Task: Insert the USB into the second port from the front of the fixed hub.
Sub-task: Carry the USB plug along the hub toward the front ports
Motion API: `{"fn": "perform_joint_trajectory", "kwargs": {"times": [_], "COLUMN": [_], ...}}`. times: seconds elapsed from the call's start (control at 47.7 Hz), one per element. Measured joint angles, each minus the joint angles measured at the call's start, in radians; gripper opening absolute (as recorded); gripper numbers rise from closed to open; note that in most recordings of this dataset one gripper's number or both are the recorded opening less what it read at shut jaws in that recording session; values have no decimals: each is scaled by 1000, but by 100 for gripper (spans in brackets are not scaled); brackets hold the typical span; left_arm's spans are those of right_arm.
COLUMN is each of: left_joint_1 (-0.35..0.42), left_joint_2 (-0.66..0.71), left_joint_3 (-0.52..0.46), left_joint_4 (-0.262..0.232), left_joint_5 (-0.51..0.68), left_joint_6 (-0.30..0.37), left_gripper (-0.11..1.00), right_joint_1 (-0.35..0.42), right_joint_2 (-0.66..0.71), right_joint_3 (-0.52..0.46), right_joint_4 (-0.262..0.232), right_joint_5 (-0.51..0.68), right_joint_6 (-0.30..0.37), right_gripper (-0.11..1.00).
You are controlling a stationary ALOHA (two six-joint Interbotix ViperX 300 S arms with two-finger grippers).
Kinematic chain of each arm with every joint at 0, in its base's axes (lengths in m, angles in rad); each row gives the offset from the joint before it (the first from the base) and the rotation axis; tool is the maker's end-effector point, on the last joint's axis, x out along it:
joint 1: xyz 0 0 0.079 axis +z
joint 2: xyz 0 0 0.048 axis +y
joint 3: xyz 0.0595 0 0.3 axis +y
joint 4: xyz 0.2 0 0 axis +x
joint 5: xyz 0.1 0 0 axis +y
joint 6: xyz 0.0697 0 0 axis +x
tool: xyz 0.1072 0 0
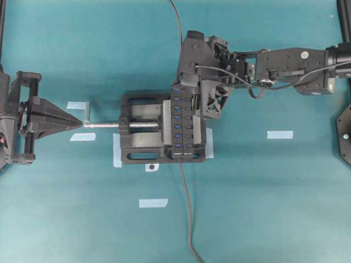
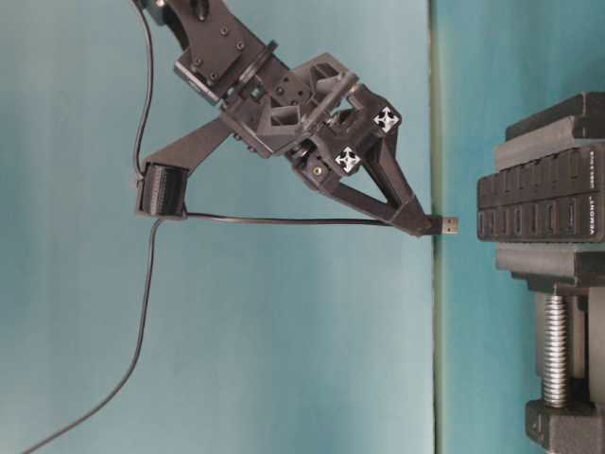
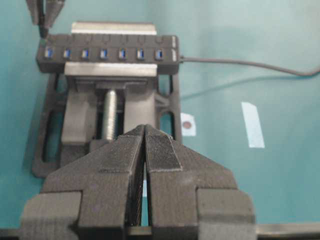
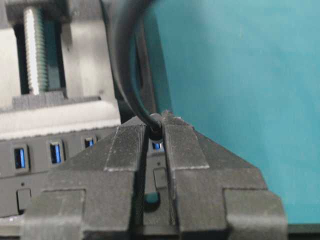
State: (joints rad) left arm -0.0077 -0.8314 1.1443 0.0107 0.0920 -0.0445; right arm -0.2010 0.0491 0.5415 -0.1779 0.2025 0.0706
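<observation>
Table-level view gives us the USB (image 2: 446, 225), a small black plug with a silver tip on a thin dark cable (image 2: 284, 220), pinched in the right gripper (image 2: 421, 225) and held just short of the hub (image 2: 539, 203), not touching. Overhead, we see what that view hides: the left gripper (image 1: 77, 121), pressed together and empty, beside the vise (image 1: 143, 136), whose jaws clamp the long black hub with its blue ports.
</observation>
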Motion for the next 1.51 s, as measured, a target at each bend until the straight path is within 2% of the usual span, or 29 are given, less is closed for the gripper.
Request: {"fn": "perform_joint_trajectory", "kwargs": {"times": [0.398, 0.88, 1.174, 1.509], "left_joint_1": [0, 0, 0, 0], "left_joint_2": [0, 0, 0, 0], "left_joint_3": [0, -5, -5, -5], "left_joint_4": [-2, 0, 0, 0], "left_joint_5": [0, 0, 0, -2], "left_joint_6": [2, 2, 2, 2], "left_gripper": [0, 0, 0, 0], "right_joint_1": [28, 86, 120, 160], "right_joint_2": [-2, -48, -72, -74], "right_joint_3": [-23, -74, -75, -75], "right_joint_4": [11, 51, 55, 55], "right_joint_5": [17, 150, 189, 193], "right_joint_6": [2, 2, 72, 91], "right_gripper": [4, 4, 4, 4]}}
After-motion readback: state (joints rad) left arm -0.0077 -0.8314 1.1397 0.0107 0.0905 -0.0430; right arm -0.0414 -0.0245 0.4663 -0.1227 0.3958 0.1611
